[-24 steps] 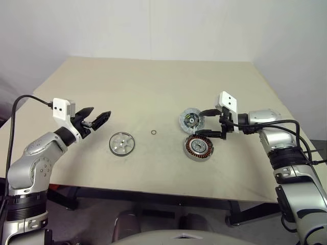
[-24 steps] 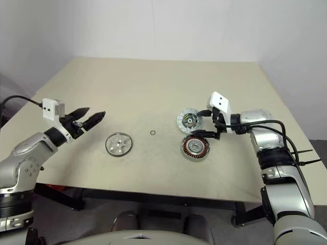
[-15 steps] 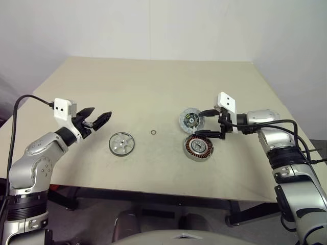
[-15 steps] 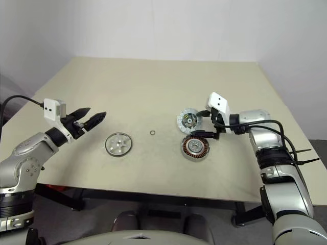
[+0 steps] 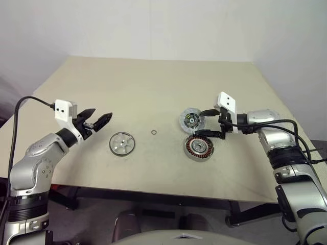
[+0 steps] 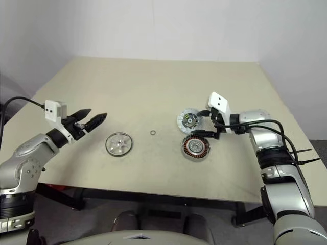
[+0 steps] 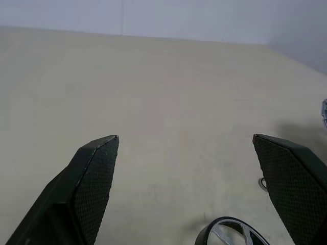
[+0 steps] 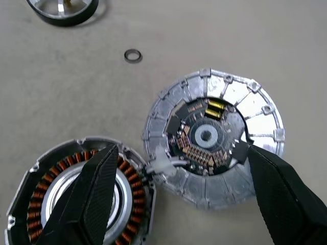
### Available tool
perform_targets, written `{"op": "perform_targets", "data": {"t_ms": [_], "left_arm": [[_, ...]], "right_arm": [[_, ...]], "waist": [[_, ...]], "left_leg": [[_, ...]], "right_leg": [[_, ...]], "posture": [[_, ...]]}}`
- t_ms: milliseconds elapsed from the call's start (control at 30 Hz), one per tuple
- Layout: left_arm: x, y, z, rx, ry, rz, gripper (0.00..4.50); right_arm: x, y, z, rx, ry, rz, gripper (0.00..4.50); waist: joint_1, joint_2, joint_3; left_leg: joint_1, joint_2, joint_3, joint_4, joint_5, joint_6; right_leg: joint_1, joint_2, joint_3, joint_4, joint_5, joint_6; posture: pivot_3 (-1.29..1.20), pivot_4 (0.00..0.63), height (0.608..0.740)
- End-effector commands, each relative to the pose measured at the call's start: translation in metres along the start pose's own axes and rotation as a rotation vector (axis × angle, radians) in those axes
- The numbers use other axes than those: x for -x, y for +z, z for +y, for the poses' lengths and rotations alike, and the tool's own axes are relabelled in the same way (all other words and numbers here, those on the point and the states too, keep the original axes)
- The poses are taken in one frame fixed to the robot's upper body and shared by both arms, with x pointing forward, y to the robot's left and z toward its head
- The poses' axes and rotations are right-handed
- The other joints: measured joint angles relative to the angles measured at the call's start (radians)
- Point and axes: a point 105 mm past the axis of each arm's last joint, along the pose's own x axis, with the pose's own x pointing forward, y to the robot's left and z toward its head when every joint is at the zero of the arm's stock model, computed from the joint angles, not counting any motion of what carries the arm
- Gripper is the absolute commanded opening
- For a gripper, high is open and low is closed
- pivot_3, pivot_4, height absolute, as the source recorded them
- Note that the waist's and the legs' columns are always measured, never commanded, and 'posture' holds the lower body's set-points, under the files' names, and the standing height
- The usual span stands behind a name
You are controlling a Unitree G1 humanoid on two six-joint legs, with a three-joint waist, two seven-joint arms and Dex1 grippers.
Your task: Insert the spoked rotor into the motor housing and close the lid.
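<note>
The spoked rotor [image 5: 122, 143] lies flat on the table, left of centre. My left gripper [image 5: 102, 113] hovers open just left of it, pointing toward it and holding nothing; the rotor's rim [image 7: 230, 232] peeks in between the fingers [image 7: 89, 178]. At the right lies the motor housing [image 5: 198, 147], a silver ring with copper windings [image 8: 76, 199]. The lid [image 5: 191, 120] lies touching it on the far side, its dark centre [image 8: 207, 135] facing up. My right gripper [image 5: 200, 123] hangs open above the two. One finger is over the housing and the other is by the lid's edge.
A small loose metal ring [image 5: 154, 132] lies on the beige table [image 5: 153, 87] between the rotor and the lid. The table's front edge runs close below the parts, and a white wall stands behind.
</note>
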Motion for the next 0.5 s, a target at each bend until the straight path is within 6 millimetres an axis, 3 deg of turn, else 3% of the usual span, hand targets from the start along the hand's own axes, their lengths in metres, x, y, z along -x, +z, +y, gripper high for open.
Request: {"op": "perform_targets", "data": {"t_ms": [33,200,300,500], "left_arm": [[0.001,0.011,-0.004,-0.028,-0.018,-0.041,4.47],[-0.002,0.011,-0.003,-0.027,-0.024,-0.036,4.47],[-0.006,0.009,-0.004,-0.024,-0.033,-0.034,4.47],[-0.009,0.009,-0.006,-0.023,-0.037,-0.036,4.47]], "right_arm": [[0.018,0.002,0.003,0.071,0.007,0.053,4.50],[0.039,0.012,0.001,0.222,0.030,0.162,4.50],[0.048,0.030,-0.007,0.353,0.048,0.207,4.50],[0.052,0.053,-0.003,0.511,0.169,0.248,4.50]], "waist": [[0.001,0.000,0.000],[-0.003,0.000,0.000],[-0.006,0.001,0.000],[-0.002,0.000,0.000]], "left_leg": [[0.000,0.000,0.000,0.000,0.000,0.000],[0.000,0.000,0.000,0.000,0.000,0.000],[0.001,0.000,0.000,0.000,0.000,0.000],[0.000,0.000,0.000,0.001,0.000,0.000]], "right_leg": [[0.000,0.000,0.000,0.000,0.000,0.000],[0.000,0.000,0.000,0.000,0.000,0.000],[-0.001,0.000,0.001,0.001,0.000,0.000],[-0.001,0.000,0.000,0.001,0.000,0.000]], "posture": [[0.00,0.000,0.740],[0.00,0.000,0.740],[0.00,0.000,0.740],[0.00,0.000,0.740]]}}
